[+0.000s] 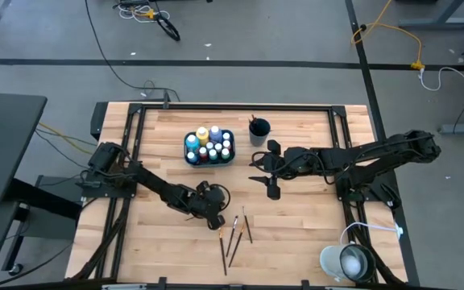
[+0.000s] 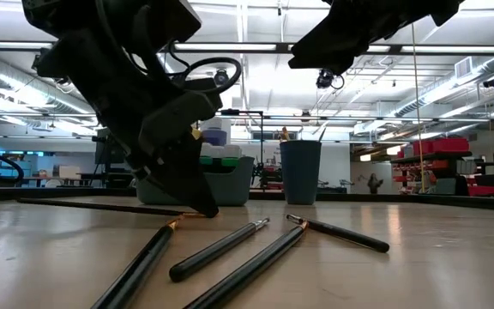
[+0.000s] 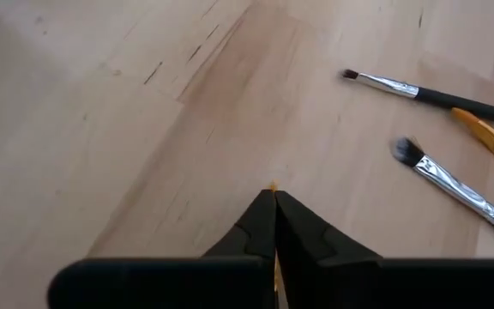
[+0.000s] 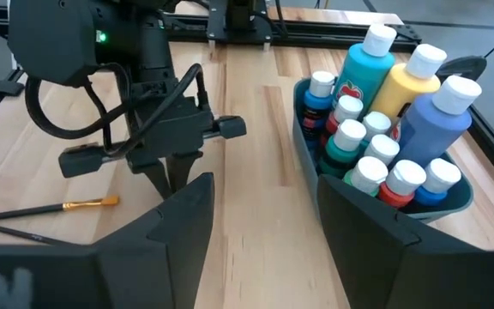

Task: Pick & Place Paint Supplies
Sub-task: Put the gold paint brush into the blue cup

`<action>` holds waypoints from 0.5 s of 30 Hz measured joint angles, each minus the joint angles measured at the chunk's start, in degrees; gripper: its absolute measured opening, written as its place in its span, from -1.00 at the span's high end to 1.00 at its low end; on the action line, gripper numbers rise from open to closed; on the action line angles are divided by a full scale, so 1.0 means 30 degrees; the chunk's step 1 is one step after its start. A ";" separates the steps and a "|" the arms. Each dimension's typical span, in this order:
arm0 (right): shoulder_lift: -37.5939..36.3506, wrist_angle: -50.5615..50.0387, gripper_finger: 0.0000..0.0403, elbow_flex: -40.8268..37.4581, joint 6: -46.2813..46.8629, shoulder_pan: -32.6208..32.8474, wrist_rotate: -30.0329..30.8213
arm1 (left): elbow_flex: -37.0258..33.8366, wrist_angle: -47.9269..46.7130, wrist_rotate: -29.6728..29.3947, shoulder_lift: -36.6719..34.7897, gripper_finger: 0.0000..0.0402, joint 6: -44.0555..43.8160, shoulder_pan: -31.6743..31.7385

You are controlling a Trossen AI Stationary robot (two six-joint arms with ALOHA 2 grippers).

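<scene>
Several dark-handled paintbrushes (image 1: 234, 238) lie flat near the table's near edge (image 2: 221, 249) (image 3: 453, 184). One has orange bristles (image 4: 101, 202) that point at my left gripper. My left gripper (image 1: 217, 219) (image 3: 273, 190) is shut, its tips down at the table top (image 2: 204, 211) beside that brush. White-capped paint bottles (image 1: 209, 145) (image 4: 384, 129) stand upright in the teal tray (image 4: 436, 202). The dark blue cup (image 1: 258, 131) (image 2: 301, 172) stands right of the tray. My right gripper (image 1: 263, 171) (image 4: 264, 223) is open, in the air right of the tray, holding nothing. My left gripper comes slanting down from the table's left, and its shut fingertips (image 2: 197, 204) reach the table top by the orange-bristled brush. An orange sliver (image 3: 272, 186) shows in the slit between the fingers. Whether they pinch the brush I cannot tell.
A black frame (image 1: 135, 121) runs round the wooden table top. A white round lamp (image 1: 346, 262) sits at the near right corner. Bare wood lies between the brushes and the tray, and on the right half of the table.
</scene>
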 joint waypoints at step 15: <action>0.0000 -0.0294 -0.04 0.0003 0.0914 0.0000 0.0010 | -0.0054 0.0282 -0.3153 -0.3847 0.99 0.1626 0.0000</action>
